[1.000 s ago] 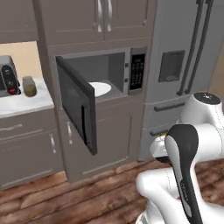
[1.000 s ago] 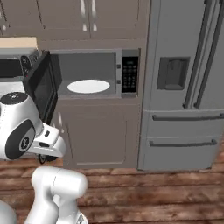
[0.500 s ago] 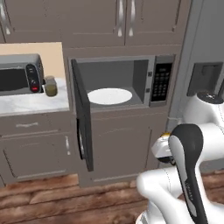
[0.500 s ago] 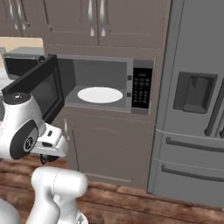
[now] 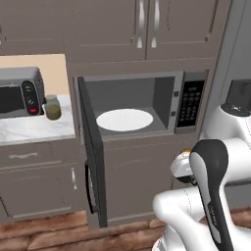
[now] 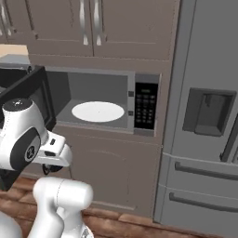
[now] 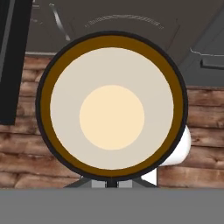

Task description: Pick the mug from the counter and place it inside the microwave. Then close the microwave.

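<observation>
The mug (image 7: 111, 116) sits close in the hand view, seen from straight above: black rim, brown wall, tan bottom. My gripper (image 7: 111, 183) is shut on its near rim and holds it over the wooden floor, low in front of the cabinets. The microwave (image 5: 191, 103) stands open, its white turntable plate (image 5: 124, 119) bare and its black door (image 5: 90, 152) swung out to the left. From the other side the microwave (image 6: 146, 104) and its plate (image 6: 97, 111) show past my arm. The counter (image 5: 34, 128) lies left of the microwave.
A silver toaster oven (image 5: 17, 95) and an olive-yellow jar (image 5: 52, 108) stand on the counter. A grey fridge (image 6: 204, 116) fills the right side. The open door juts into the space before the lower cabinets (image 5: 137, 176). Wood floor (image 7: 26, 148) lies below the hand.
Both base views have shifted: the base has moved, so the microwave now sits closer and more central. The arm keeps its folded pose with the mug held.
</observation>
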Robot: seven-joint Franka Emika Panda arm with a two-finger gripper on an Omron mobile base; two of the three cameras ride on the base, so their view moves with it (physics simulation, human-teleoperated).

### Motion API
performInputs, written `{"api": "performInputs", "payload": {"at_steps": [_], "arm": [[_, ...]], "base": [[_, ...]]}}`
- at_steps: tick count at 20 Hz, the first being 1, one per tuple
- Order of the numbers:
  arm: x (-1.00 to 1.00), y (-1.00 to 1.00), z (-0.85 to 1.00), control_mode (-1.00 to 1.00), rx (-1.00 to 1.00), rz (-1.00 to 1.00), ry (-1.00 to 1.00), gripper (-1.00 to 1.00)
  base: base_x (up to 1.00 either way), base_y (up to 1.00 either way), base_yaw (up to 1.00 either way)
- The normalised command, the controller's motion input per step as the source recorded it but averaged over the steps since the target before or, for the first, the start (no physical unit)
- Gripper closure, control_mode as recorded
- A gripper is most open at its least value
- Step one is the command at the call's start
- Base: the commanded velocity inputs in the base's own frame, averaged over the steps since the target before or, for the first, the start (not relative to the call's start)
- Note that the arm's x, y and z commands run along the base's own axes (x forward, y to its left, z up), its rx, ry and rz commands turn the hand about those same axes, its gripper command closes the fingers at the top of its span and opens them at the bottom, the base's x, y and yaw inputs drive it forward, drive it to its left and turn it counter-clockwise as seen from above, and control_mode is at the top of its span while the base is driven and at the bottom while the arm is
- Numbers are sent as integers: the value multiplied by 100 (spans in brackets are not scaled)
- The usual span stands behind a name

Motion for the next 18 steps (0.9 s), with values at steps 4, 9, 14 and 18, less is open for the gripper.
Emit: {"api": "performInputs", "payload": {"at_steps": [4,9,14,18], "arm": [[0,0,0,100,0,0,0,100],[0,0,0,100,0,0,0,100],[0,0,0,100,0,0,0,100],[0,0,0,100,0,0,0,100]], "base": [[24,0,-8],[1,0,-10],[0,23,-14],[2,32,-7]]}}
